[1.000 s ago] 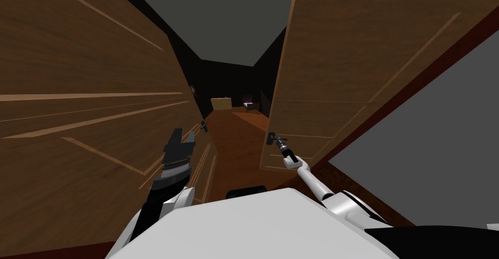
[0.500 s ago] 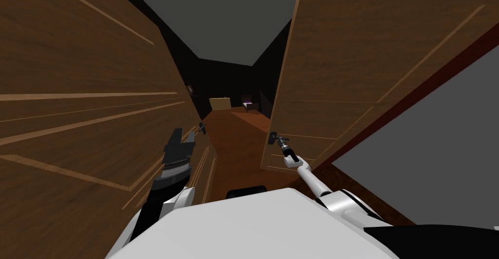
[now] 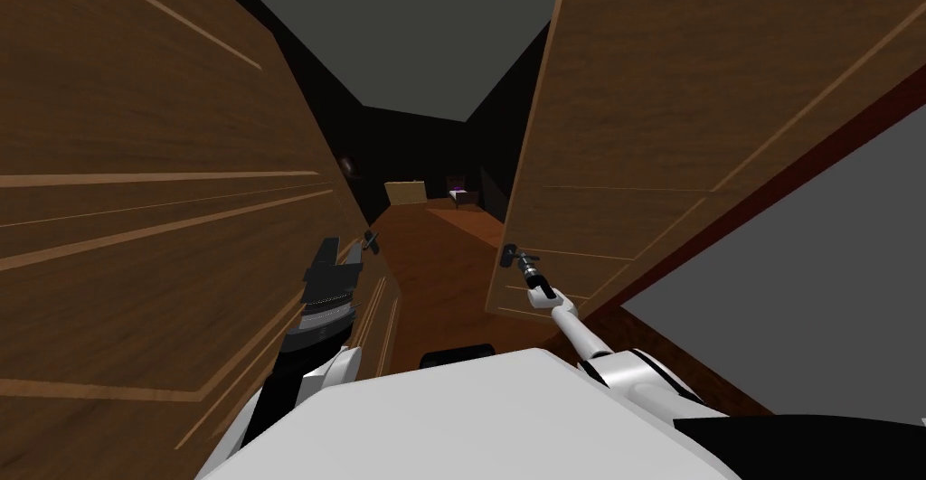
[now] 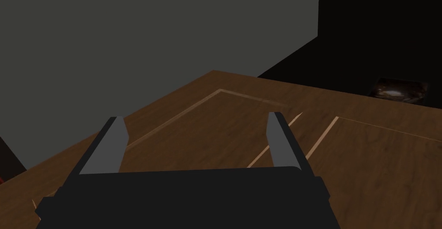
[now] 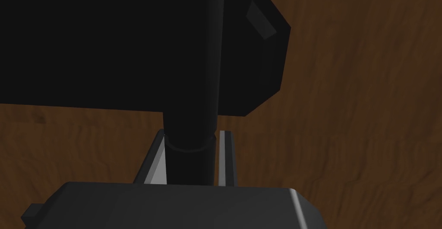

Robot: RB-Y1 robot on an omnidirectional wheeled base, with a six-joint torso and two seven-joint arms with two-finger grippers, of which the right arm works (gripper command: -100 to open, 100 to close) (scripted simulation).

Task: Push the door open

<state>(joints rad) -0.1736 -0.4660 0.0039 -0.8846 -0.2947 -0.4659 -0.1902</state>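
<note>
A brown wooden door point(image 3: 633, 140) stands ajar on my right, its free edge facing the hallway. Its black lever handle point(image 3: 512, 254) sits near that edge, and my right gripper point(image 3: 523, 263) is shut on it. In the right wrist view the fingers point(image 5: 226, 157) press the sides of the black handle point(image 5: 190, 123) against the brown door face point(image 5: 367, 110). My left gripper point(image 3: 342, 250) hangs open beside a second wooden door point(image 3: 163, 230) on my left. The left wrist view has its fingers point(image 4: 278, 140) apart over that panelled door point(image 4: 367, 161).
Between the two doors a brown floor point(image 3: 443, 267) runs back to a dim room with a light box point(image 3: 406, 192) and a small bed point(image 3: 465, 196). A grey wall point(image 3: 814, 303) stands at my right. The left door carries its own dark handle point(image 3: 369, 240).
The right door has swung a little farther open, its free edge and handle shifting right with my right gripper. The left door's edge has drifted left as I move forward.
</note>
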